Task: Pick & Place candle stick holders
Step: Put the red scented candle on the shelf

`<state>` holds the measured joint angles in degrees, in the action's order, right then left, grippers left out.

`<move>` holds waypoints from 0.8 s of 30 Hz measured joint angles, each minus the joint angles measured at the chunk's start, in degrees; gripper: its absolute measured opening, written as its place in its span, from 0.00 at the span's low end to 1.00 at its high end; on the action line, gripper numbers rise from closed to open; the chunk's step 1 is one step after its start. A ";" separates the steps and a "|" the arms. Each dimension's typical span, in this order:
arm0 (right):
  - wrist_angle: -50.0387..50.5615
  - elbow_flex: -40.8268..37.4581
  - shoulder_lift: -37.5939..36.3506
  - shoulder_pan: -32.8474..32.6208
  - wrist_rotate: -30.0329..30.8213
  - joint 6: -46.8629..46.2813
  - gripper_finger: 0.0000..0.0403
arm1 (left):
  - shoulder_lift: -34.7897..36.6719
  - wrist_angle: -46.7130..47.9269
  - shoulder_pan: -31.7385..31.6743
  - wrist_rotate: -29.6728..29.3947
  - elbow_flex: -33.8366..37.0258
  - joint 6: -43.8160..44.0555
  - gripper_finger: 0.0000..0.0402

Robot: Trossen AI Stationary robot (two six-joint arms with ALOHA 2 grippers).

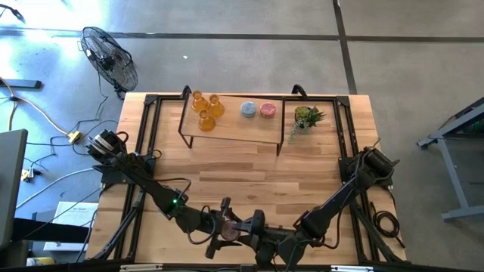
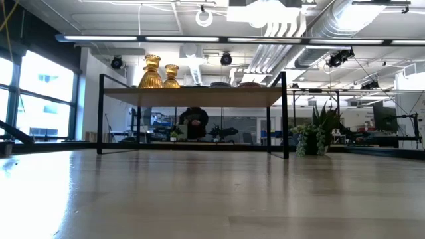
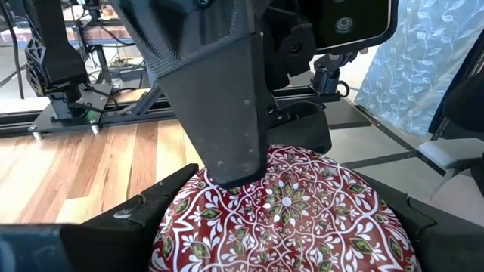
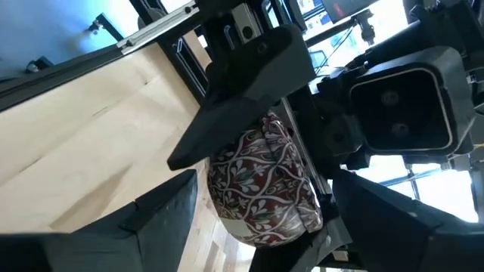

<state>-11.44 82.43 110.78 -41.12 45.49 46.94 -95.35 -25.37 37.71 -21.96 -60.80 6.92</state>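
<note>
Both arms meet at the near edge of the table (image 1: 249, 170): left end effector (image 1: 227, 229) clamps one squat red-and-white patterned holder (image 3: 280, 208), right end effector still open around it, likely a handover between arms. The other candle stick holders sit well apart on the black shelf (image 1: 231, 128): three amber holders (image 1: 206, 109), blue-grey holder (image 1: 249, 109), pink holder (image 1: 268, 109), with the potted plant (image 1: 306, 118) beside it.

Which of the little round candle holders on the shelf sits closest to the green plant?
The pink holder. It sits right of the blue-grey holder, on the shelf's end nearest the plant. The orange ones are at the far end.
</note>
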 joint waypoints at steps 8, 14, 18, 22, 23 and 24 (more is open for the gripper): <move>0.02 0.00 -0.04 0.00 0.57 -0.48 0.69 | 0.00 0.42 -0.33 0.20 0.00 0.20 0.68; 0.74 0.00 -0.04 -0.07 0.50 -0.41 0.52 | 0.00 0.36 -0.35 0.32 0.01 0.57 0.68; 0.90 0.00 -0.09 -0.08 -1.31 -0.40 0.45 | -0.05 0.75 -0.33 0.66 0.07 0.71 0.68; 0.89 0.00 -0.15 -0.13 -0.85 -0.63 0.44 | -0.07 0.69 -0.66 1.18 0.07 0.81 0.68; 0.86 0.00 -0.15 -0.13 -0.87 -0.61 0.44 | -0.07 0.66 -0.67 1.28 0.07 0.82 0.68; 0.89 0.00 -0.15 -0.09 -0.87 -0.59 0.44 | -0.07 0.66 -0.69 1.30 0.07 0.82 0.68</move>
<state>-10.55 82.43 110.63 -41.21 44.62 46.35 -95.42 -24.71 37.02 -20.67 -60.73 7.75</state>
